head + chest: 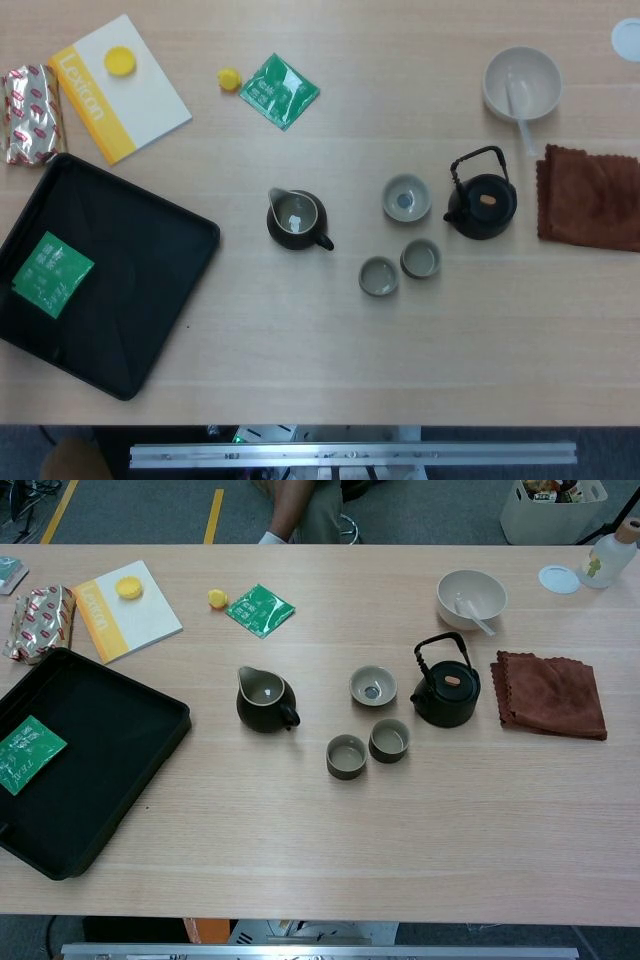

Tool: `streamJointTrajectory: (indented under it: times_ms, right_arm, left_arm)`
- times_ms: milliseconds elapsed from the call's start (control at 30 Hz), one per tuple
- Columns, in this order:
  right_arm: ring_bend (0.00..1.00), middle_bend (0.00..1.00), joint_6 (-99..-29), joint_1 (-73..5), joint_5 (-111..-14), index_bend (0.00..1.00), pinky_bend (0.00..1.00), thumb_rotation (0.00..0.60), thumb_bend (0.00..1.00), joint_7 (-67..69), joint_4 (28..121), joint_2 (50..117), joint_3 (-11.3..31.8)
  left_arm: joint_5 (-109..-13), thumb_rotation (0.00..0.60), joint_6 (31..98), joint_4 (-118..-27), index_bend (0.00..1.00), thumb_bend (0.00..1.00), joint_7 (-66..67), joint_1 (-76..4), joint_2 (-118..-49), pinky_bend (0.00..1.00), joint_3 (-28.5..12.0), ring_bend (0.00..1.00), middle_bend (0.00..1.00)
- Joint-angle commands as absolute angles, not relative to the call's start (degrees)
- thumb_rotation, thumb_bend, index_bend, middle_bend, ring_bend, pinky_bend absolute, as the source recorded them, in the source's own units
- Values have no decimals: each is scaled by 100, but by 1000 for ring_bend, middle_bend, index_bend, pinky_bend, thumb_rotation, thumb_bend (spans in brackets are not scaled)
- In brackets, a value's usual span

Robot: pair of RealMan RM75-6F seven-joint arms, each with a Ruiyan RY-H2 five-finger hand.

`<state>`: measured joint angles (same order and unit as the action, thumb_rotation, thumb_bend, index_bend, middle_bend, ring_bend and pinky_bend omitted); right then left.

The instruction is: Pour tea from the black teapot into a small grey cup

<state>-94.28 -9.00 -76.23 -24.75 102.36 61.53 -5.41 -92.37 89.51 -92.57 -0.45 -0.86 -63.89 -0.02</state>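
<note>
Worktop pale matt wood grain. Black teapot dull, cast-iron look. Brown cloth napped. Snack packet shiny foil. Tray matt black plastic.
</note>
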Motion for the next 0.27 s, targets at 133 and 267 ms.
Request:
streamJointTrajectory:
  times_ms: [133,267]
  right_arm:
    - [222,365,-9376,-723,-7658,311,157,600,338,-2313,10096,6140,-458]
    - [222,365,-9326,-648,-7693,311,157,600,338,-2270,10067,6136,-380]
  left_arm:
    - [-9237,600,9005,-9271,186,267,-34,-70,-6370,172,2,181,218]
    - [-9210,600,8994,-9281,186,267,-37,-76,-6344,172,1,181,218]
